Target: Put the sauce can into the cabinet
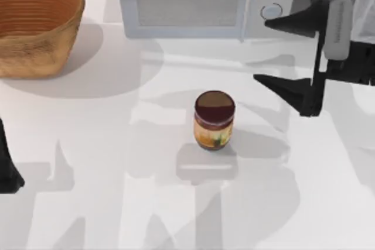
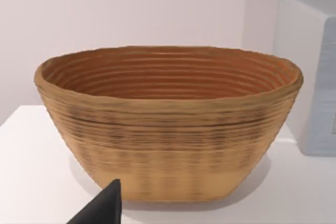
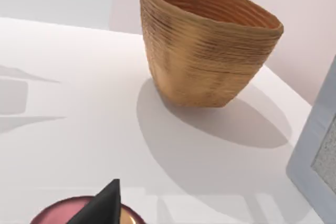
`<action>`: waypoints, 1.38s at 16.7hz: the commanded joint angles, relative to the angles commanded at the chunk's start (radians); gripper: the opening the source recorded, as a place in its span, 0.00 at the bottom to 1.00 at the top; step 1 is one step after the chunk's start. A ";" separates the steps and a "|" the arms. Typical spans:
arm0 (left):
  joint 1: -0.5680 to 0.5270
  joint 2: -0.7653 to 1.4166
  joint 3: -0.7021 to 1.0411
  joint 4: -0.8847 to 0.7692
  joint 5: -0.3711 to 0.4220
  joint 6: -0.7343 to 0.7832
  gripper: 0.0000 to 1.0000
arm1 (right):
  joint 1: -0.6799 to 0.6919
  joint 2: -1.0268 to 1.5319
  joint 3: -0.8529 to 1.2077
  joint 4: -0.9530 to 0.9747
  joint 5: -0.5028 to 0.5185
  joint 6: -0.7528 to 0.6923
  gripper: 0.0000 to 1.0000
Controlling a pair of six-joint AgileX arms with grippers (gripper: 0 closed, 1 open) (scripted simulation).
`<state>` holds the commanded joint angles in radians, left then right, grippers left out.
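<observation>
While my right gripper (image 1: 280,52) hangs with its two fingers (image 1: 287,89) spread wide apart and nothing between them, the sauce can (image 1: 214,120) stands upright at mid-worktop (image 1: 105,144), a little to the left of those fingers and clear of them. I judge it light, stiff and smooth-walled, likely to slip or tip if caught high, so I would close across its labelled side below the maroon top. My left gripper (image 1: 9,171) sits parked at the left edge, near the basket (image 1: 35,24).

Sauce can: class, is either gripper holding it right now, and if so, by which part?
Nothing is held. The sauce can stands free on the table; the right gripper, fingers open, sits to its right. The left gripper waits at the left edge.
</observation>
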<state>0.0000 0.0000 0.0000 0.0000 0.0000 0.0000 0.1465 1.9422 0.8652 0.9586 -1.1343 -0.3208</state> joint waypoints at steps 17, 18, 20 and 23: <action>0.000 0.000 0.000 0.000 0.000 0.000 1.00 | 0.069 0.417 0.077 0.094 -0.168 -0.030 1.00; 0.000 0.000 0.000 0.000 0.000 0.000 1.00 | 0.064 0.415 0.074 0.093 -0.167 -0.030 1.00; 0.000 0.000 0.000 0.000 0.000 0.000 1.00 | 0.079 0.422 0.083 0.105 -0.156 -0.017 1.00; 0.000 0.000 0.000 0.000 0.000 0.000 1.00 | 0.141 0.454 0.120 0.157 -0.099 0.042 1.00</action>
<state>0.0000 0.0000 0.0000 0.0000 0.0000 0.0000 0.2872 2.3961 0.9856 1.1151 -1.2337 -0.2785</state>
